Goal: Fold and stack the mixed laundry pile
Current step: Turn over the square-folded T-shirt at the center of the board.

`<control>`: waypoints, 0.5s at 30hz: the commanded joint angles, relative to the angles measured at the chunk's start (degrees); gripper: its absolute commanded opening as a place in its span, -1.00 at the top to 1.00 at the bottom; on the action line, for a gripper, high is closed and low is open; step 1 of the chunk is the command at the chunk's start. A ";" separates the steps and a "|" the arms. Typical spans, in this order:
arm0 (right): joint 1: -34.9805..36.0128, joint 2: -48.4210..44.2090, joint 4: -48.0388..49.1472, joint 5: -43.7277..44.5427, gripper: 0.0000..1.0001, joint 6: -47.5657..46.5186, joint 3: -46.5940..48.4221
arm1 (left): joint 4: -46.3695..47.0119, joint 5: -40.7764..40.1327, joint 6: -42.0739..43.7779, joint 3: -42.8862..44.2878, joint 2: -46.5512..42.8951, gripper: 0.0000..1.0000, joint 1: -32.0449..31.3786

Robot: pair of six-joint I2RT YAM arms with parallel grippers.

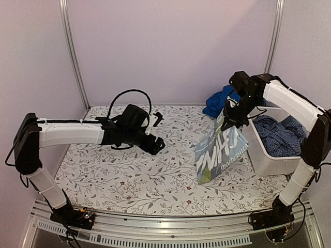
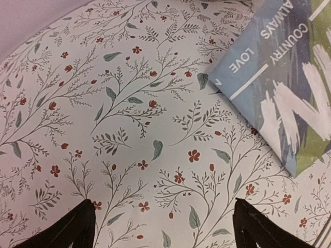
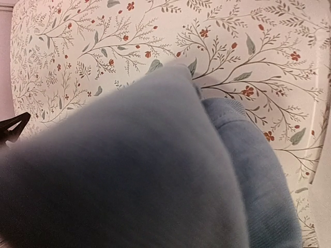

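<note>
- The right fingers (image 1: 227, 123) are clamped on the upper edge of the pale blue top (image 1: 221, 150). It hangs from them at about 3 o'clock on the table (image 1: 129, 175), with its lower edge resting on the cover (image 2: 129, 155).
- The left fingers (image 1: 156, 144) stand wide apart and hold nothing. They are poised over bare cover near the centre, with the top well apart at their 3 o'clock.
- The widest stretch of bare cover runs from the centre out to 9 o'clock and down to 6 o'clock.
- A white tub (image 1: 266, 163) sits at the 3-to-4 o'clock edge, just beside the hanging top. Whether the two touch cannot be told.
- A metal rail (image 1: 170, 227) bounds the 6 o'clock edge, and plain walls close off 12 and 9 o'clock.
- A royal blue garment (image 1: 217, 103) lies heaped at 1 o'clock against the back wall, just behind the right fingers.
- A dark check garment (image 1: 282, 137) lies crumpled inside the tub.
- The top is soft knit printed with white brush-stroke lettering and a green panel. The right wrist view shows a ribbed band along one edge.
- The cover lies flat, white with thin leaf sprays and small red flowers.
- The tub is smooth plastic, rectangular with rounded corners.
</note>
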 commanded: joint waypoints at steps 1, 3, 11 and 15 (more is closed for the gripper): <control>-0.46 -6.79 -12.03 8.72 1.00 2.22 2.95 | -2.39 -3.56 -1.13 -0.11 -3.29 -0.84 1.11; 0.18 -7.37 -12.05 9.04 1.00 4.30 3.22 | -2.75 -3.93 -1.25 -1.77 -4.85 -0.84 1.45; 11.63 14.03 -11.56 7.55 1.00 5.48 23.47 | -6.65 -6.41 -3.10 -6.11 -9.87 -0.85 3.63; 15.45 28.07 -10.16 1.99 1.00 3.57 38.07 | -7.83 -5.94 -4.92 -8.07 -13.06 -0.86 6.26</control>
